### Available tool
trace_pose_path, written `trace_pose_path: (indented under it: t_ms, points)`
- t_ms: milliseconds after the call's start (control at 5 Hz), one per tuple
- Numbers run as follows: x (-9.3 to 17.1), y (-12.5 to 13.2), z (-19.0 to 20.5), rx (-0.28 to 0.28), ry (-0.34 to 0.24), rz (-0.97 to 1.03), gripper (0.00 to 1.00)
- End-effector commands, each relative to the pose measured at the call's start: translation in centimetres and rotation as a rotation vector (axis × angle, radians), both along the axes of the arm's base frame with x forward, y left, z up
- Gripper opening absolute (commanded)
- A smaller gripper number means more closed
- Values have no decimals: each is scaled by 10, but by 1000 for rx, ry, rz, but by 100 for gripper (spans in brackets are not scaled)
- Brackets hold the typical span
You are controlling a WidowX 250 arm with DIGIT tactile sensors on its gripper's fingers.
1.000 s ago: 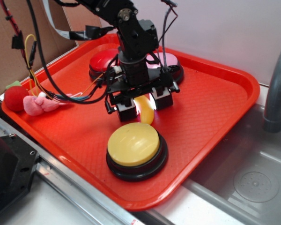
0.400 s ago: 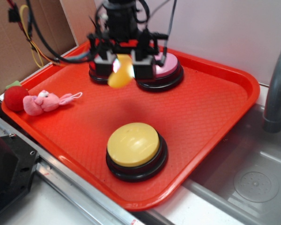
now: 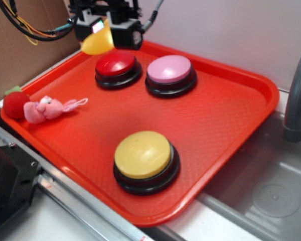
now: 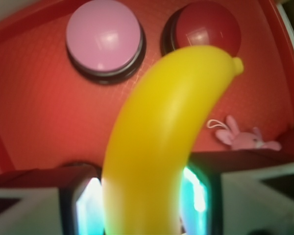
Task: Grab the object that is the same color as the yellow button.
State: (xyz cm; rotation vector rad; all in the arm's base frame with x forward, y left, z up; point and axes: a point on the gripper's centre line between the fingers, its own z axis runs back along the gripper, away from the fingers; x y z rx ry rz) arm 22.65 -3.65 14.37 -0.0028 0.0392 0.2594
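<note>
My gripper [image 3: 104, 29] is shut on the yellow toy banana [image 3: 97, 43] and holds it high above the middle of the tray, between the buttons. In the wrist view the banana [image 4: 161, 142] fills the middle, clamped between my two fingers [image 4: 90, 205], its tip pointing away. The yellow dome button [image 3: 142, 154] on its black base sits at the front of the orange tray [image 3: 226, 115], well below and in front of the gripper.
A red button [image 3: 117, 64] and a pink button [image 3: 169, 69] stand at the back of the tray. A pink plush bunny [image 3: 46, 109] and a red ball [image 3: 14, 104] lie at the left edge. A metal sink and grey faucet [image 3: 297, 95] are at the right. Cardboard stands behind left.
My gripper has lifted the banana off the tray from beside the yellow button and carried it up, above the middle of the tray.
</note>
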Motion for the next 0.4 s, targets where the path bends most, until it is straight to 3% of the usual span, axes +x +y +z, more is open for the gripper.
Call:
trace_pose_path:
  t_ms: [0,200]
  points:
    - [2,5,41,-16,-126,-305,0]
    - [0,10,40,-41,-98,-249,0]
